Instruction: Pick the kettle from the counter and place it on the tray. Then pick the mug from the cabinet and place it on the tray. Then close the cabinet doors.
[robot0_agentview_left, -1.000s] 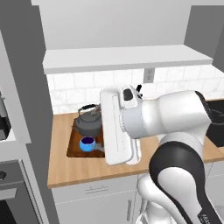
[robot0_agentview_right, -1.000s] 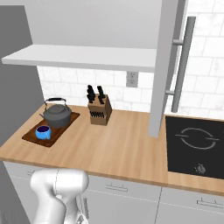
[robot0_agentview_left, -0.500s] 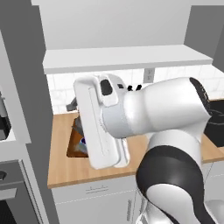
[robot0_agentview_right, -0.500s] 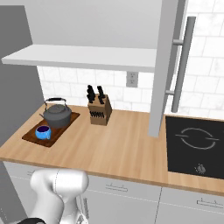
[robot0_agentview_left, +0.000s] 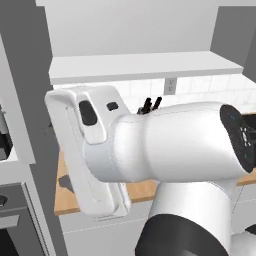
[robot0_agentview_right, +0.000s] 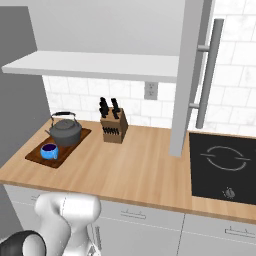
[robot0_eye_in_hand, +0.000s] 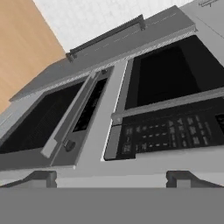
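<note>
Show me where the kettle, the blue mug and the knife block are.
kettle (robot0_agentview_right: 65, 133), right base view, its round body.
blue mug (robot0_agentview_right: 49, 150), right base view, its outer wall.
knife block (robot0_agentview_right: 114, 130), right base view, its wooden front.

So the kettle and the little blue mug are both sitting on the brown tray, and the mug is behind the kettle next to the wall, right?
Almost. The kettle and the blue mug are both on the brown tray, but the mug is not behind the kettle by the wall. It sits in front of the kettle, toward the counter's front edge. The right base view shows this.
</note>
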